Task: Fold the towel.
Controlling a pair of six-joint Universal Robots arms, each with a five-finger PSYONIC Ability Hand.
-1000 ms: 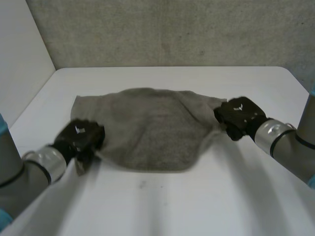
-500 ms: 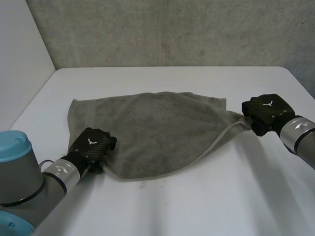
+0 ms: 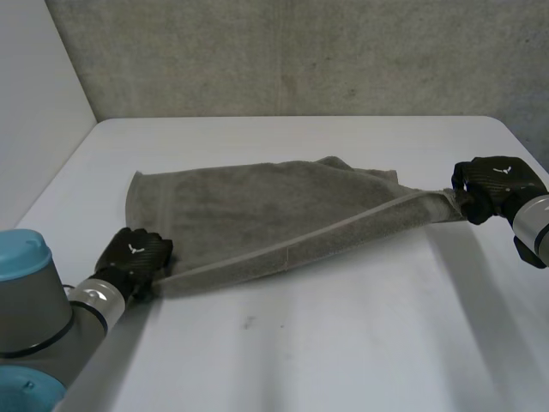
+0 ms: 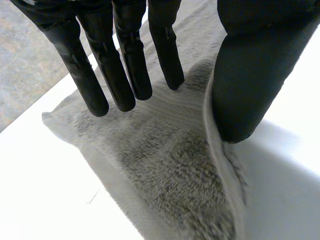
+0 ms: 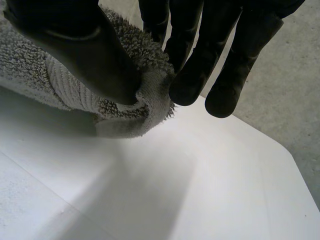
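A grey towel lies spread on the white table, its near hem pulled into a straight band between my two hands. My left hand rests at the towel's near left corner. In the left wrist view its fingers are straight and spread above the towel, and the thumb presses on the hem. My right hand is at the towel's right corner, a little above the table. In the right wrist view the right hand pinches the bunched corner between thumb and fingers.
A grey wall runs behind the table's far edge, and a white panel stands at the left. Bare table stretches in front of the towel and to the right of my right hand.
My right hand has moved right with its corner, drawing the near hem out straight. My left hand came down at the near left corner and its fingers straightened.
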